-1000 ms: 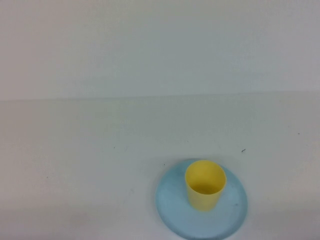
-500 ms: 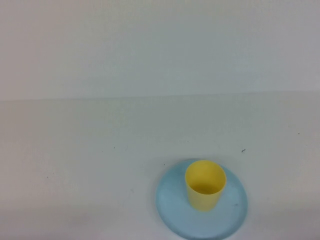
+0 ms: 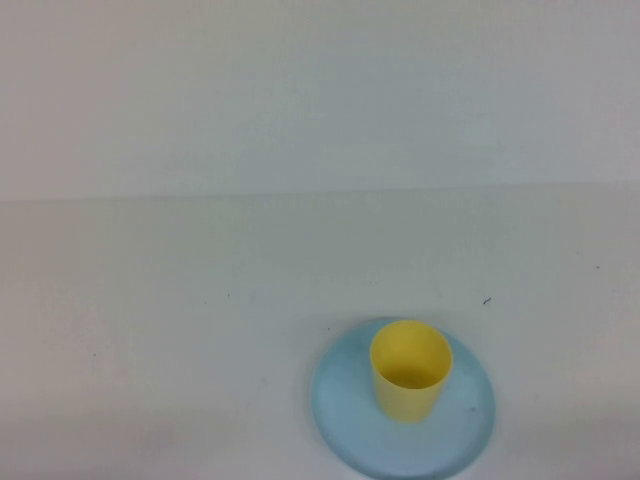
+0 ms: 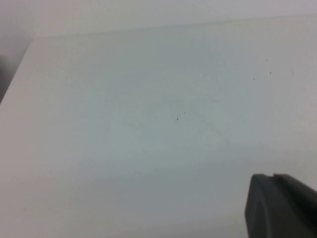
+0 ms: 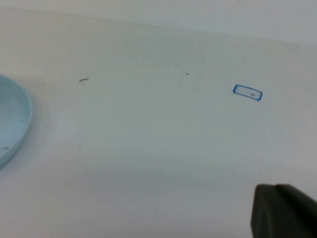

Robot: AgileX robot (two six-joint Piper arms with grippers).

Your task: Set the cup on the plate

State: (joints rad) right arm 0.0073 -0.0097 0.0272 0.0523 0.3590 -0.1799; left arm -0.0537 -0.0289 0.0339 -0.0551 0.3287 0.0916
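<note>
The yellow cup (image 3: 410, 372) stands upright on the light blue plate (image 3: 345, 415), near the front of the white table, right of centre. No gripper touches it, and neither arm shows in the high view. My left gripper (image 4: 273, 176) shows only as a dark tip with its fingers together, over bare table. My right gripper (image 5: 275, 187) shows the same way, fingers together, off to the side of the plate's rim (image 5: 15, 124). The cup is out of both wrist views.
A small blue rectangle mark (image 5: 247, 92) lies on the table beyond the right gripper. The table's side edge (image 4: 20, 64) and back wall show in the left wrist view. A few dark specks (image 3: 486, 300) dot the tabletop.
</note>
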